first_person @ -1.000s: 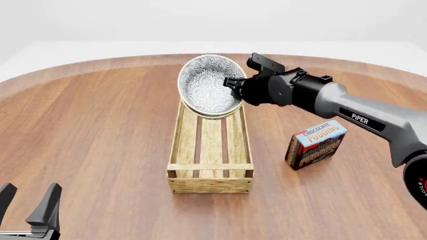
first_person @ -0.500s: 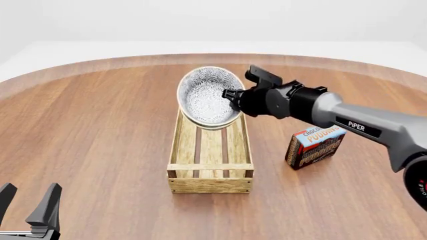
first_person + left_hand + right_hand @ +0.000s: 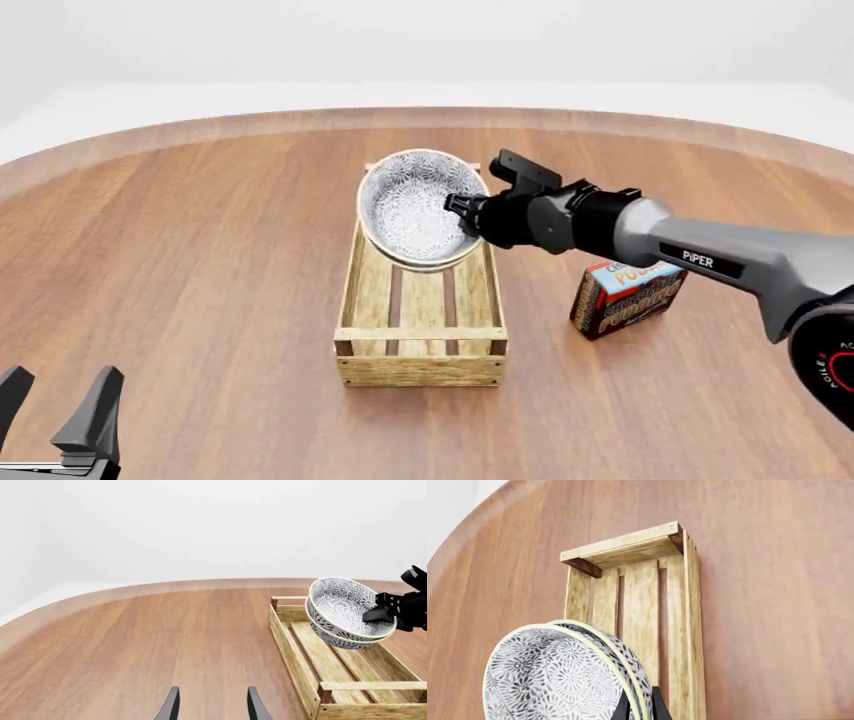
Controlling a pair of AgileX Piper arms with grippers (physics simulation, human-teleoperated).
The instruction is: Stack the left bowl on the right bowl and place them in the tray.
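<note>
Two nested bowls (image 3: pixel 414 208), white with a dark flower pattern, are tilted on edge in my right gripper (image 3: pixel 463 212), which is shut on their rim. They hang just over the far end of the light-wood tray (image 3: pixel 420 371). The right wrist view shows both bowl rims (image 3: pixel 554 675) pinched between the fingers of that gripper (image 3: pixel 640 707), with the tray (image 3: pixel 627 545) stretching away below. The left wrist view shows the bowls (image 3: pixel 340 607) above the tray (image 3: pixel 292 652). My left gripper (image 3: pixel 54 410) is open and empty at the near left, and also appears in its own wrist view (image 3: pixel 212 707).
A chocolate pudding box (image 3: pixel 630 290) stands on the table to the right of the tray, below my right arm. The wooden table (image 3: pixel 187 260) ends at a straight far edge.
My right gripper has lowered the nested bowls and brought them slightly nearer, down toward the tray's far end. The left gripper has not moved.
</note>
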